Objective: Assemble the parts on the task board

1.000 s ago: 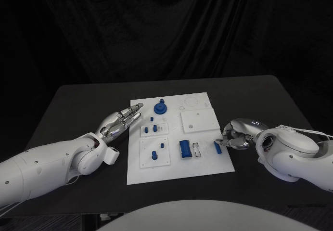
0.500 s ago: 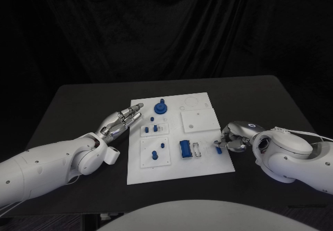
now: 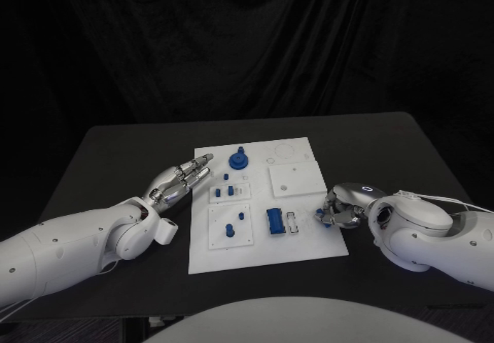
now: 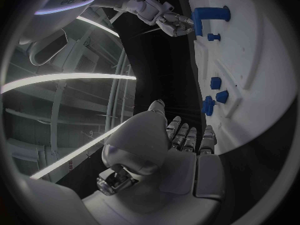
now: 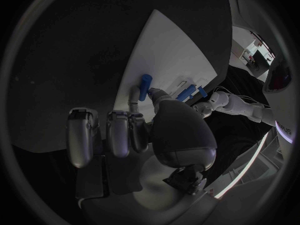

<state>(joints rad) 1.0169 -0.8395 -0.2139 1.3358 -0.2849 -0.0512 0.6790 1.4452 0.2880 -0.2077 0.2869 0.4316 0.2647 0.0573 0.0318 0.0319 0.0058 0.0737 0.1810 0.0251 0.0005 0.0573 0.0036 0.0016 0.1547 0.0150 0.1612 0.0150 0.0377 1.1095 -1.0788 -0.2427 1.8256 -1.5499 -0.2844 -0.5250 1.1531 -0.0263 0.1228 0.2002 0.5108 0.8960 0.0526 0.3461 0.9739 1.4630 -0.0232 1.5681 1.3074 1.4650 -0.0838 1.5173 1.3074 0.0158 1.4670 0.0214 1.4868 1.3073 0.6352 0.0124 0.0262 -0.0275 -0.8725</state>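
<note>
Right hand [image 5: 147, 130] — blue part [image 5: 145, 86] between fingertips

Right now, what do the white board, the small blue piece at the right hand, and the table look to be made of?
Task board: looks like matte white plastic, with moulded raised panels and recesses; could be painted.
Blue piece pinched by the right hand: probably plastic, uniform solid colour, dull sheen.
Table: matte black, no glare; material unclear.
</note>
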